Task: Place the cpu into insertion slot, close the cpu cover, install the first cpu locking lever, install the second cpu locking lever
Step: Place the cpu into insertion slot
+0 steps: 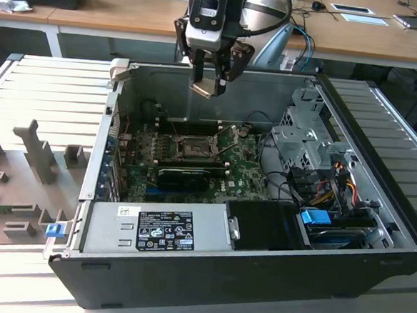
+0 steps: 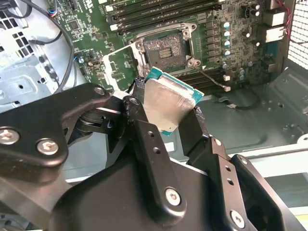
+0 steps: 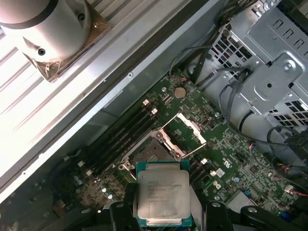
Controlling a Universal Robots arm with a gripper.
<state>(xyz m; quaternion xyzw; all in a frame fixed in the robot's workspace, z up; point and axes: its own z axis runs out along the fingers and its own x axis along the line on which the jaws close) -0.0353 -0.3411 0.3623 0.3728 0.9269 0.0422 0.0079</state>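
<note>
- The gripper (image 1: 208, 86) pinches the cpu (image 1: 208, 89) between its two black fingers (image 2: 140, 98), which press on two opposite edges of the chip
- In the exterior view the chip hangs in the air over the rear wall of the open computer case (image 1: 387, 212), at about twelve o'clock from the insertion slot (image 1: 192, 150) and well apart from it
- The chip is square, so it has no long axis; in both wrist views its silver-grey metal top faces the cameras, with a teal-green rim showing around it
- In the exterior view it hangs tilted, not level with the board
- In the second wrist view one corner of the chip points toward the socket, whose dark pin field lies bare inside its silver rim
- The cpu cover (image 3: 192, 128) stands swung open beside the socket, hinged at one edge; green board shows through its square window
- The socket sits in the green motherboard (image 1: 244, 172), with long black memory slots (image 3: 122, 134) running close alongside it
- In the exterior view the grey power supply (image 1: 157, 228) lies at six o'clock from the socket, and the metal drive cage (image 1: 303, 134) at about three o'clock
- A wooden desk (image 1: 97, 12) runs behind the case, at twelve o'clock
</note>
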